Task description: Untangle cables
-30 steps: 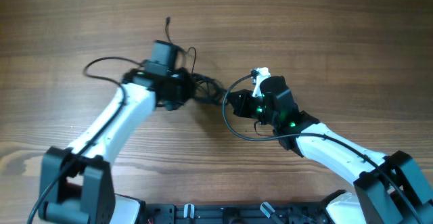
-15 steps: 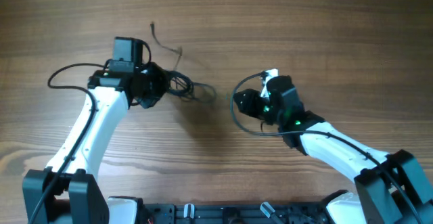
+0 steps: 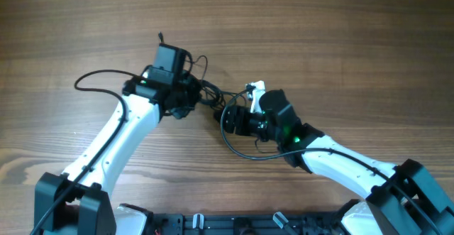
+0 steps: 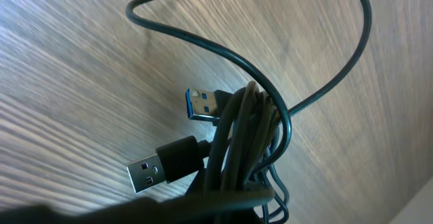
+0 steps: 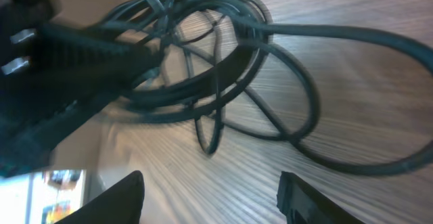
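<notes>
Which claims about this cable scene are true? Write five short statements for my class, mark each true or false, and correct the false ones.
1. The cables lie apart in straight lines. False: they are bunched in one tangled bundle.
2. The right gripper is open, with nothing between its fingers. True.
3. The left wrist view shows two USB ends, the blue-insert plug and the black-bodied plug. True.
4. The table is white plastic. False: it is wood-grained.
5. The left gripper hangs far from the bundle. False: the bundle runs right into it.
</notes>
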Action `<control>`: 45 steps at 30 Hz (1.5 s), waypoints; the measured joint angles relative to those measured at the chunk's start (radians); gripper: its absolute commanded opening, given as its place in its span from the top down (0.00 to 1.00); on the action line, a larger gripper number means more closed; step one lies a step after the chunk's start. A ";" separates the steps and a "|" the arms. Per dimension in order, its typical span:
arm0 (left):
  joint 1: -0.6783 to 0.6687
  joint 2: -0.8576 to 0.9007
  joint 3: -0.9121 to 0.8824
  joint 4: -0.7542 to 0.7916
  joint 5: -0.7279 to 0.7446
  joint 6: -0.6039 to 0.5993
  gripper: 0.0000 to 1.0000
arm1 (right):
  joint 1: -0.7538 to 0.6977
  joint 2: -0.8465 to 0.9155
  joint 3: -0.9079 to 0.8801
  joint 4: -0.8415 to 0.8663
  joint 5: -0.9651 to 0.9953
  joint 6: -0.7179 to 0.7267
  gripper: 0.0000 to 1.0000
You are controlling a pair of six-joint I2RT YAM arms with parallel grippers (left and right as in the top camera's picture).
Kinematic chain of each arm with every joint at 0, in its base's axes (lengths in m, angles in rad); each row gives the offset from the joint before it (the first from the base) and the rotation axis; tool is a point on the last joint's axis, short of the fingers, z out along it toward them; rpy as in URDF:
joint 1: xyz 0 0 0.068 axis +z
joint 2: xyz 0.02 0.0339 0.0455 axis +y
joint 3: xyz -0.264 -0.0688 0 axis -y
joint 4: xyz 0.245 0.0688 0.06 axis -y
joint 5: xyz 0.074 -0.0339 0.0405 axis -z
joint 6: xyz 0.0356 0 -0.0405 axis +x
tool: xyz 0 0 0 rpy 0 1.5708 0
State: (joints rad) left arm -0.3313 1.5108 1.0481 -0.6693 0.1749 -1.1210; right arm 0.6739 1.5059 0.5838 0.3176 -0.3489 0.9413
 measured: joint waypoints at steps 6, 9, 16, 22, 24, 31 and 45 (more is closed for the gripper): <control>-0.056 0.000 0.000 0.010 -0.022 -0.027 0.96 | 0.022 0.000 0.000 -0.129 0.238 0.185 0.38; -0.059 0.000 0.000 0.010 -0.025 -0.034 0.96 | 0.022 0.000 0.000 -0.158 0.336 0.254 0.36; -0.059 0.000 0.000 0.007 -0.025 -0.037 0.96 | 0.022 0.000 0.000 -0.138 0.388 0.286 0.32; -0.059 0.000 0.000 0.028 0.034 -0.038 0.96 | 0.022 0.000 0.000 -0.135 0.395 0.293 0.36; -0.059 0.000 0.000 0.076 0.087 -0.038 0.96 | 0.022 0.000 0.000 -0.150 0.398 0.293 0.37; 0.003 -0.002 -0.001 0.146 0.251 -0.037 0.96 | -0.016 0.000 0.000 -0.187 0.372 0.235 0.77; 0.285 -0.171 -0.009 0.351 0.572 0.002 0.96 | -0.330 -0.001 -0.001 -0.190 -0.021 -0.073 0.45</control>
State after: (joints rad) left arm -0.0460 1.3403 1.0389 -0.3180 0.7467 -1.1194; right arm 0.3439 1.5047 0.5827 0.1272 -0.3702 0.8684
